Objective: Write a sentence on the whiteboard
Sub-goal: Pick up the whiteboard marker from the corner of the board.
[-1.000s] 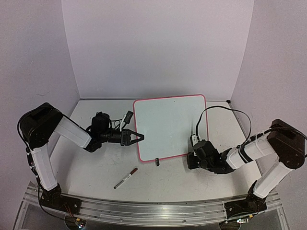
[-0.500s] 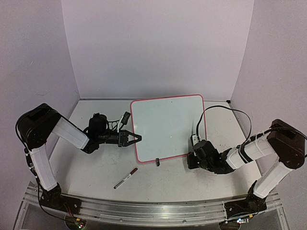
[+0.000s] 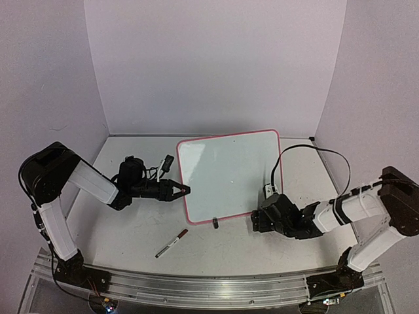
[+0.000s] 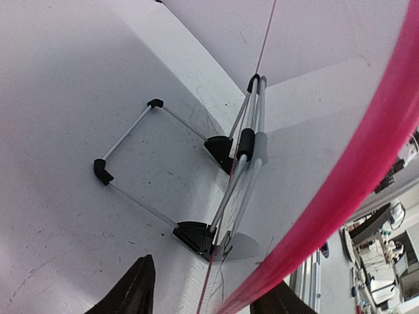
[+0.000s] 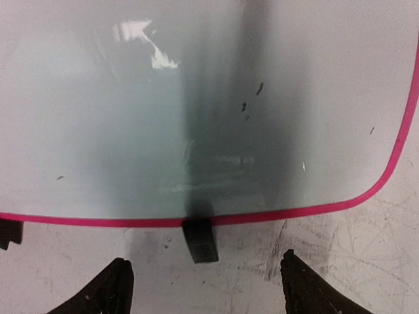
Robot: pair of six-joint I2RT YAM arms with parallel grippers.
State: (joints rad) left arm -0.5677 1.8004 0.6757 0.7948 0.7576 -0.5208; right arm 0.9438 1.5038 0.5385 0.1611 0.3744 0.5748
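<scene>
Left end effector (image 3: 185,191) hangs open and empty at the whiteboard (image 3: 229,173) edge; right end effector (image 5: 211,288) likewise, facing its speckled surface.

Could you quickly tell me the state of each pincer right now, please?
Left pincer: open, its fingers either side of the whiteboard edge, not clamped on it.
Right pincer: open, holding nothing.

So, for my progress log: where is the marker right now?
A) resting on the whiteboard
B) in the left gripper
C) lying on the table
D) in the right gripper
C: the marker lies loose on the table, in front of the whiteboard.
</scene>
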